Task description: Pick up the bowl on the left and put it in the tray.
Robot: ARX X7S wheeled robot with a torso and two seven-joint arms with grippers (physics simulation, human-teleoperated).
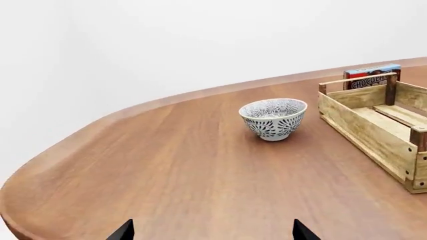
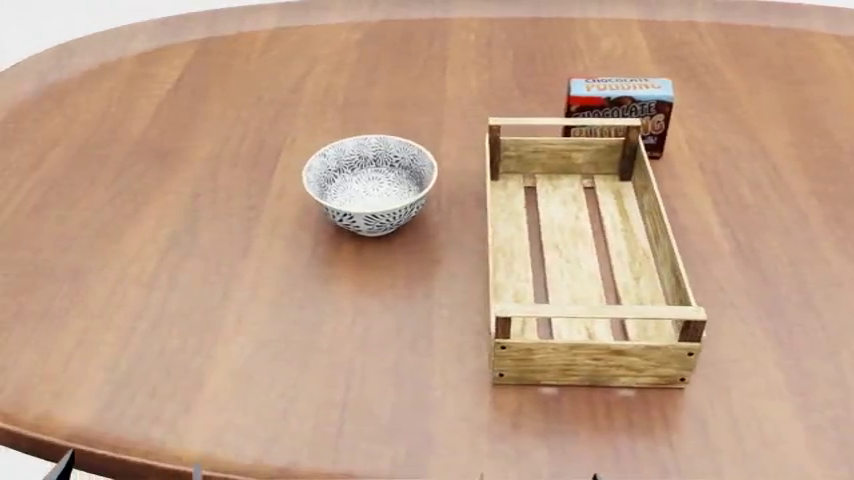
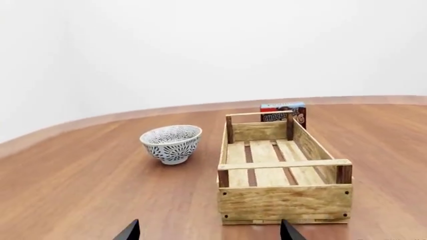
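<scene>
The bowl (image 2: 370, 183) sits upright on the wooden table (image 2: 200, 300), out in the open to the left of the tray (image 2: 587, 255) as the head camera sees it. There is a clear strip of bare wood between the two, so they are near each other but not touching. The bowl is white with a dense grey-black flower pattern inside and out, and nothing is in it.

The tray lies lengthwise away from the robot, its slatted floor bare, with a raised rail across each end. Just behind its far end stands a chocolate pudding box (image 2: 619, 110) (upright, its printed face toward the robot), partly hidden by the far rail.

From the left wrist camera, the left gripper (image 1: 212, 231) shows only as two dark fingertips (image 1: 123, 231) at the picture's edge, set wide apart with nothing between them, well short of the bowl (image 1: 273, 119). The right gripper (image 3: 208, 231) looks the same from its own camera: two dark tips spread wide, holding nothing, facing the near end of the tray (image 3: 283, 200).
</scene>
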